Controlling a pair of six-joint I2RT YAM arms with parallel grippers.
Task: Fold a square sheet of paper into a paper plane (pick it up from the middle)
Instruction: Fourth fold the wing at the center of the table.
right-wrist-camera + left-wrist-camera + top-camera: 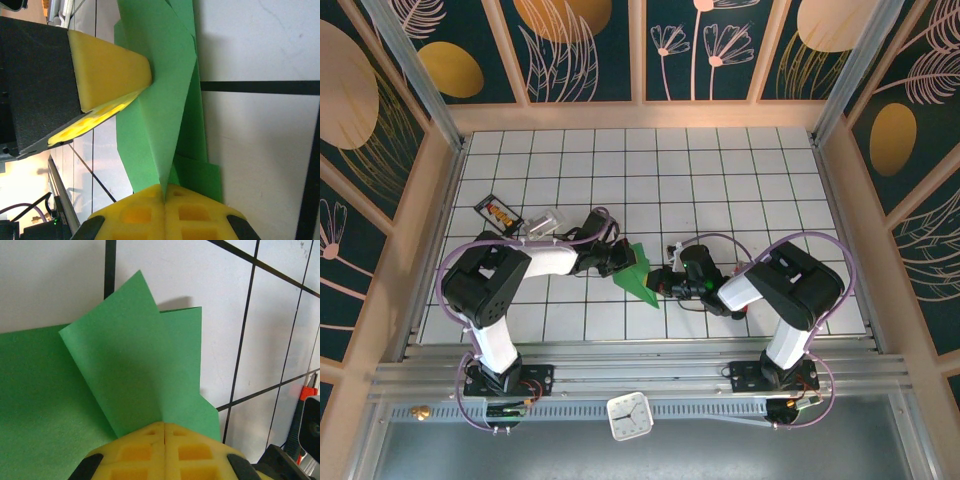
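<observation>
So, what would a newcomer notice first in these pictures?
The bright green paper, partly folded, stands out between the two arms over the white grid table. The left gripper and the right gripper are each shut on it. A white clock lies between the arm bases.

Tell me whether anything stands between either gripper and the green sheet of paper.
Nothing visible does. The left gripper and the right gripper are each shut directly on the partly folded sheet of paper, from opposite sides.
</observation>
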